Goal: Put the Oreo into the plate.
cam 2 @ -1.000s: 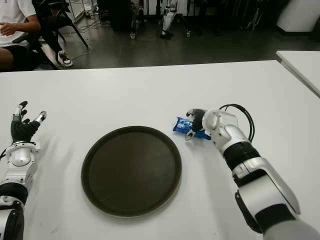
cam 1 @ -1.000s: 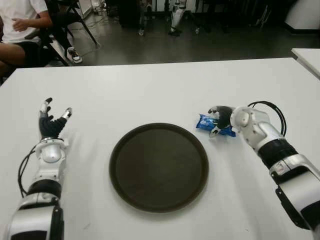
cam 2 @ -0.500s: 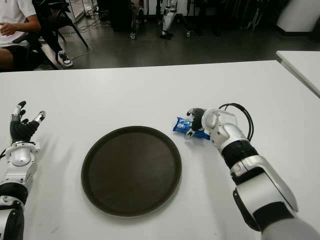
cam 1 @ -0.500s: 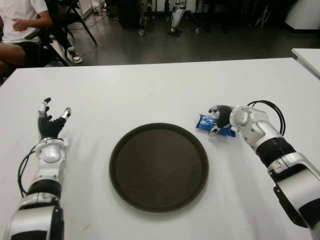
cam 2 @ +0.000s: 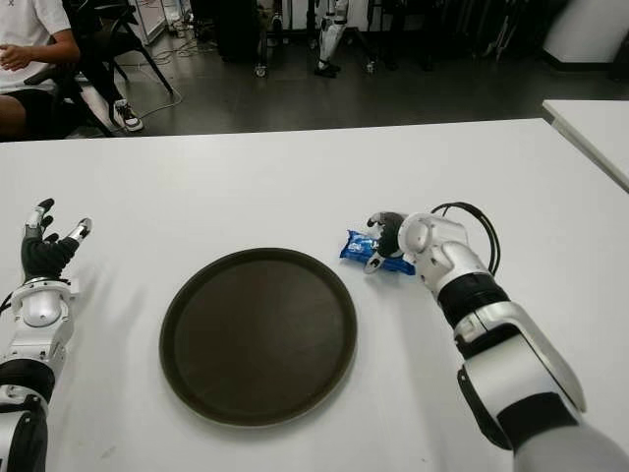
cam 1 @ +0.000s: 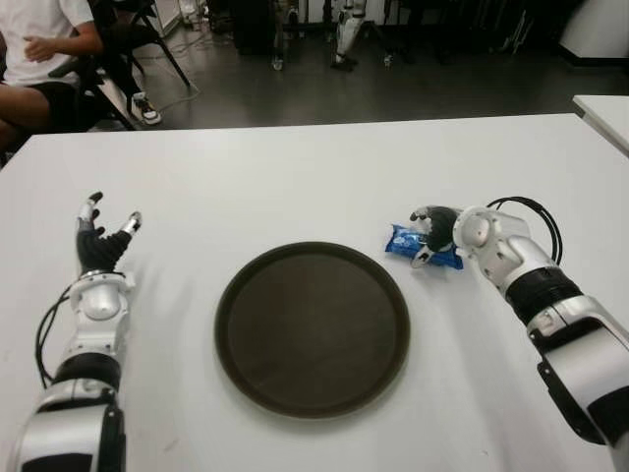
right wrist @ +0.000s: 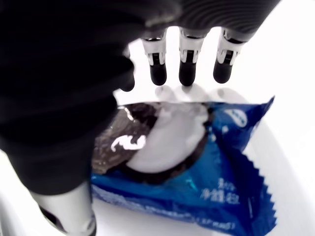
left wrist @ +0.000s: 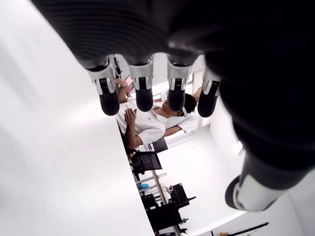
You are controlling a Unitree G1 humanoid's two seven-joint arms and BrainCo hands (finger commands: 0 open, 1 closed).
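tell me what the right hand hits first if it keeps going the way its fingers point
Probably the Oreo packet: the right hand is over it, fingers extended past its far edge and not closed. Beyond that lies bare table, with the plate off to the side.

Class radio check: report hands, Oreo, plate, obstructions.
Right robot hand over Oreo packet, fingers extended, no grasp. Packet on table, right of plate. Left robot hand open, idle. Path unobstructed.

Robot lab; white worktables (cam 1: 295, 177); seated person (cam 1: 39, 49) watching
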